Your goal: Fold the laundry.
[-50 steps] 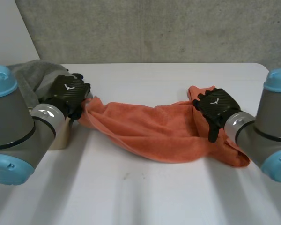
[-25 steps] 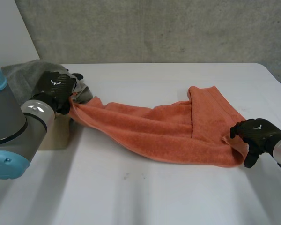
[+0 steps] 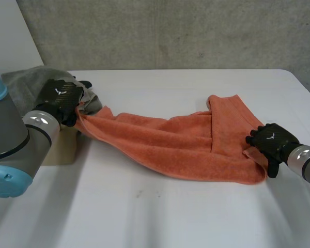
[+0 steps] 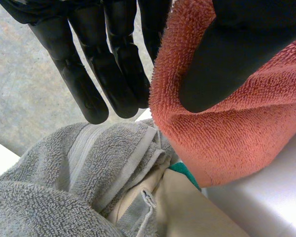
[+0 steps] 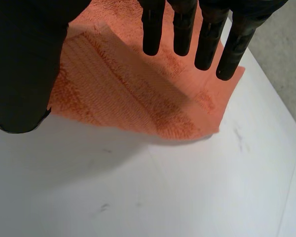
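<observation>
1. head view, nearest me: the bare white tabletop (image 3: 160, 217) runs across the front.
2. a little further in, on the right, the right hand (image 3: 271, 138) sits at the near right corner of the orange towel (image 3: 170, 142). in the right wrist view its fingers (image 5: 182, 29) are straight and slightly spread over that flat corner, with the thumb held apart, gripping nothing. i cannot tell whether they touch the cloth.
3. the orange towel lies rumpled across the middle of the tabletop, stretching from that corner towards the far left, with one flap folded over on its right part.
4. at the towel's left end the left hand (image 3: 62, 98) has hold of it. in the left wrist view the thumb presses a bunched fold of orange cloth against the straight fingers (image 4: 113, 74), pinching it.
5. just beside and behind that hand a grey towel (image 3: 26, 82) is heaped over a beige box (image 3: 64, 147) at the tabletop's left edge.
6. furthest off, a concrete wall (image 3: 170, 31) stands behind the tabletop.
</observation>
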`<state>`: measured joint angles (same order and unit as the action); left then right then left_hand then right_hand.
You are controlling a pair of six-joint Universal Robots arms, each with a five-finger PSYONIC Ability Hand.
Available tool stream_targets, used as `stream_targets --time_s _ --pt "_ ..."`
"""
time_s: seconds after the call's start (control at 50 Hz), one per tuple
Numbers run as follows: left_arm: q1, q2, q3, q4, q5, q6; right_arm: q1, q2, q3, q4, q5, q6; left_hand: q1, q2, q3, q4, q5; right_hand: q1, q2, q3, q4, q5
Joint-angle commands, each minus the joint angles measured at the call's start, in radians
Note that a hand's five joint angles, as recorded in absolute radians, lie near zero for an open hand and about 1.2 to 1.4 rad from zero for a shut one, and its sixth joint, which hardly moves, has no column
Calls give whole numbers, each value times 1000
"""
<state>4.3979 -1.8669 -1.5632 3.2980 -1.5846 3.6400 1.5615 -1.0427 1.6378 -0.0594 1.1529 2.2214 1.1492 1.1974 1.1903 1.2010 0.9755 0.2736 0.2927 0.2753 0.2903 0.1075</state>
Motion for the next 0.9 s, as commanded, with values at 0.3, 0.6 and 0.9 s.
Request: stream_targets --time_s 0.3,0.6,0.9 --pt "18 5 3 -1 -3 0 41 30 -150 219 5 -112 247 199 206 195 246 1121 1102 1119 1104 1113" --pt "31 245 -15 -66 -6 -3 -100 -367 -225 388 39 27 247 199 206 195 246 1123 1104 1121 1106 1114" --pt "22 220 -37 -143 23 -115 -83 -404 -193 511 71 83 247 199 206 195 246 1123 1104 1121 1106 1114"
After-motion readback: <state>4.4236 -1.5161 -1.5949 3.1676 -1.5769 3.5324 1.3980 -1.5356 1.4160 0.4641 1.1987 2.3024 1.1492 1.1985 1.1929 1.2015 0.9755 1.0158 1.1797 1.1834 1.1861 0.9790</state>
